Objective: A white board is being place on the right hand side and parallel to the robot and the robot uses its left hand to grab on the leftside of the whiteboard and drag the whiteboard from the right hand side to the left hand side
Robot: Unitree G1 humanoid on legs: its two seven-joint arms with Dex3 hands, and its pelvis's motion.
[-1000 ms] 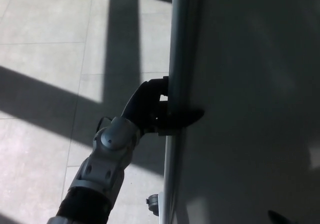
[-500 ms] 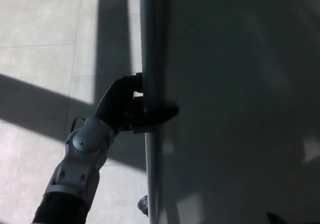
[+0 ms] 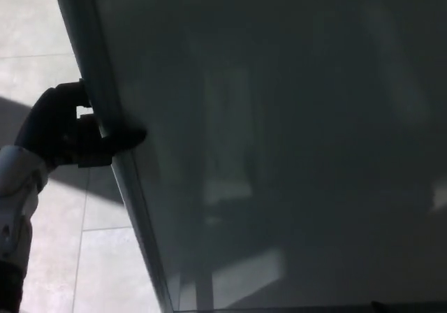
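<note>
The whiteboard (image 3: 279, 152) is filling most of the view, its tilted grey frame edge (image 3: 105, 117) sitting at the far left, where the left hand (image 3: 66, 128) is clamping its fingers closed around it.

whiteboard (image 3: 279, 152): fills the view's right and centre, its left edge tilted
left hand (image 3: 66, 128): at far left, wrapped around that edge
floor (image 3: 42, 33): left of and behind the board

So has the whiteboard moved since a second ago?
Yes. The whiteboard, gripped at its left edge by the left robot hand, has slid to the robot's left and now covers floor tiles it earlier left bare.
</note>
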